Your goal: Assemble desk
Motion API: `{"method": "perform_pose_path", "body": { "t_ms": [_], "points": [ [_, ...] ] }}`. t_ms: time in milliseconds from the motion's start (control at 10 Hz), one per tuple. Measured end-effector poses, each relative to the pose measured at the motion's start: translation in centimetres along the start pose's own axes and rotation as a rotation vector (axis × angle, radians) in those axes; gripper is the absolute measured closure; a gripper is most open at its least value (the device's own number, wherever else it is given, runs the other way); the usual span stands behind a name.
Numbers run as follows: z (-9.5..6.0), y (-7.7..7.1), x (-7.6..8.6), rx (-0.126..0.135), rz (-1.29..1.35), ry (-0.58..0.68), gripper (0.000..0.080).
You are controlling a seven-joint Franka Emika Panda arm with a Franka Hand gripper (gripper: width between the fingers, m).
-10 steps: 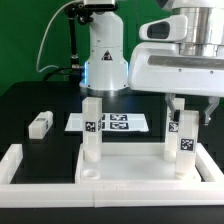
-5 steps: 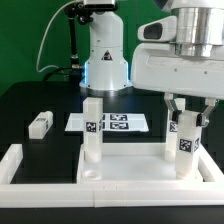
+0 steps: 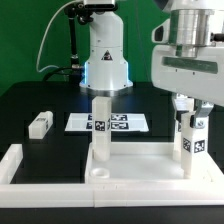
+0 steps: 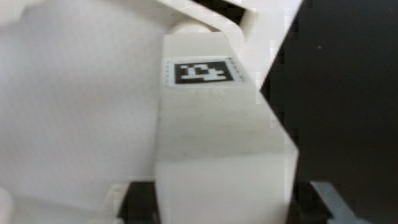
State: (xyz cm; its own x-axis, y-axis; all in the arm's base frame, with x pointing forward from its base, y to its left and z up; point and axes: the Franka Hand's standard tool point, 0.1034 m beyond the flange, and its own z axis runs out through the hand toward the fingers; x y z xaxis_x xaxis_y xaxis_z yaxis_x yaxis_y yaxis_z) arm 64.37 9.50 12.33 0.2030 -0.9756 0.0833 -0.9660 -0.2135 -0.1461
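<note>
The white tabletop panel point(image 3: 135, 165) lies flat at the front, rim up. Three white leg blocks stand upright on it: one point(image 3: 101, 130) near its left corner in the exterior view, one point(image 3: 192, 150) at its right corner, and one behind that. My gripper point(image 3: 187, 112) comes down from above and is shut on the top of the right leg. In the wrist view this leg point(image 4: 222, 130), with its tag, fills the space between my fingers point(image 4: 135, 200); the gripper point(image 4: 222, 205) straddles it. A loose leg block point(image 3: 40, 124) lies on the black table at the exterior view's left. All four legs show.
The marker board point(image 3: 120, 123) lies flat behind the tabletop. The low white border wall point(image 3: 18, 165) runs along the front and the exterior view's left. The arm's white base point(image 3: 105, 55) stands at the back. The tabletop also shows in the wrist view point(image 4: 71, 120).
My gripper has turned at the right leg, and the tabletop and the other standing legs have all shifted toward the exterior view's right. The loose leg and the marker board have not moved.
</note>
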Motion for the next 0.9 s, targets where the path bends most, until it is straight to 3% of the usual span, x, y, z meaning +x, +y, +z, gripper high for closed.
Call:
{"method": "perform_pose_path", "body": {
  "t_ms": [100,400,600,900],
  "points": [
    [0.02,-0.05,-0.30,0.024,0.066,-0.002,0.0507],
    [0.02,-0.05,-0.30,0.024,0.066,-0.002,0.0498],
    [0.02,-0.05,-0.30,0.024,0.066,-0.002,0.0233],
    [0.02,-0.05,-0.30,0.024,0.066,-0.002,0.0168]
  ]
}}
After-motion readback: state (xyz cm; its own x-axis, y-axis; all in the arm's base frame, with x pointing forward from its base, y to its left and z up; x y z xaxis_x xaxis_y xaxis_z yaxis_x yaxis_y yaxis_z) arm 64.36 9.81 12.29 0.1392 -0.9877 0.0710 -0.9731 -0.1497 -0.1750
